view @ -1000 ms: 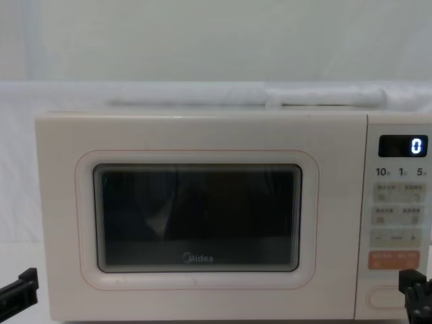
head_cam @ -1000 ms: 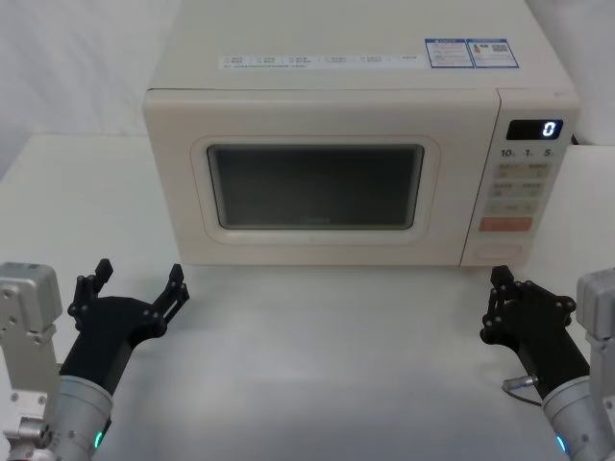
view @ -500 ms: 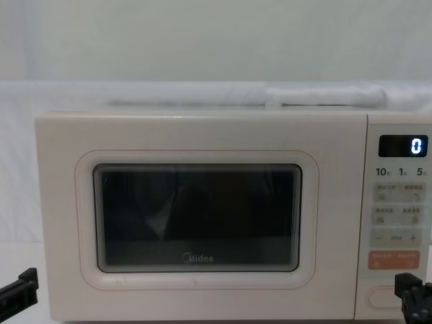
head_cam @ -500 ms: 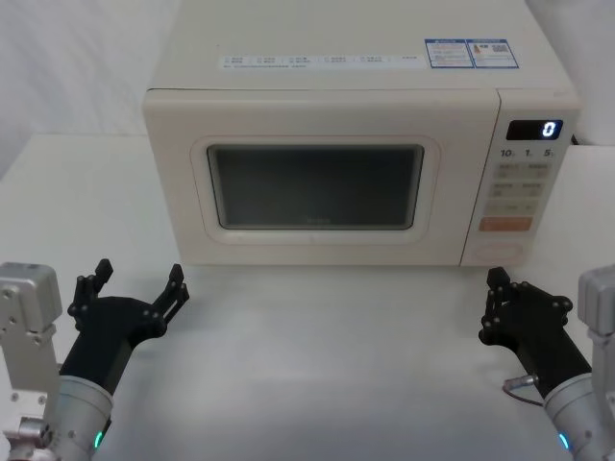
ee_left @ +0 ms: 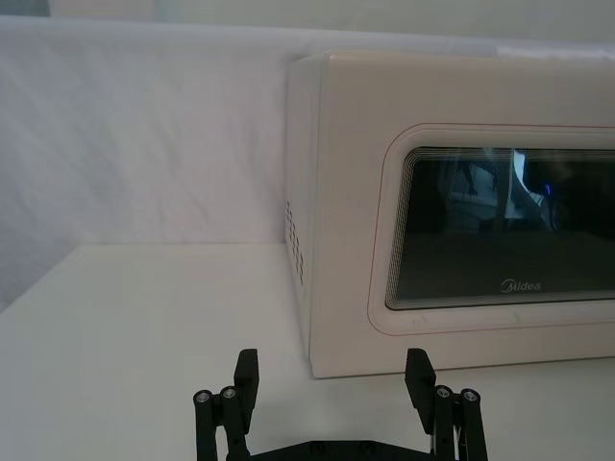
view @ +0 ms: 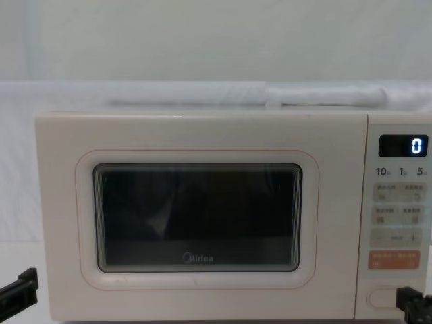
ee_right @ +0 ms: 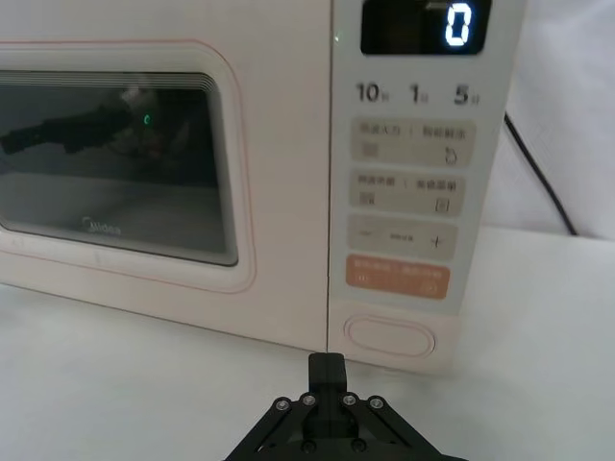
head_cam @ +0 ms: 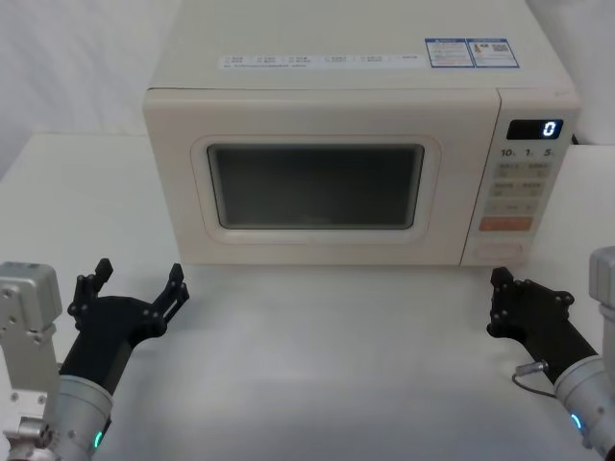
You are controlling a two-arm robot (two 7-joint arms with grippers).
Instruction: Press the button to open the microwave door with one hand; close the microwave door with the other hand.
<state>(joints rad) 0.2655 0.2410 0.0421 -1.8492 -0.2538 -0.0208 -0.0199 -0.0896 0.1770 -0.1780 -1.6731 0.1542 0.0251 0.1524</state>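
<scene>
The cream microwave door (head_cam: 312, 187) with its dark window is closed flush against the oven; it also appears as the door (view: 196, 216). The wide oval button (head_cam: 506, 252) sits at the bottom of the control panel, below the orange key. My right gripper (head_cam: 498, 283) is shut, its joined tips low on the table just in front of and slightly below the button (ee_right: 391, 336), with a gap between them. The right gripper (ee_right: 327, 367) points at the panel. My left gripper (head_cam: 138, 272) rests open before the door's left corner, apart from it.
The microwave stands on a white table (head_cam: 327, 365) with free room in front of it. The display (head_cam: 535, 129) reads 0. A black cable (ee_right: 538, 182) runs down behind the oven's right side. A white cloth backdrop hangs behind.
My right arm has shifted a little to the right and its gripper has dropped lower in the chest view. The left arm and the door have not moved.
</scene>
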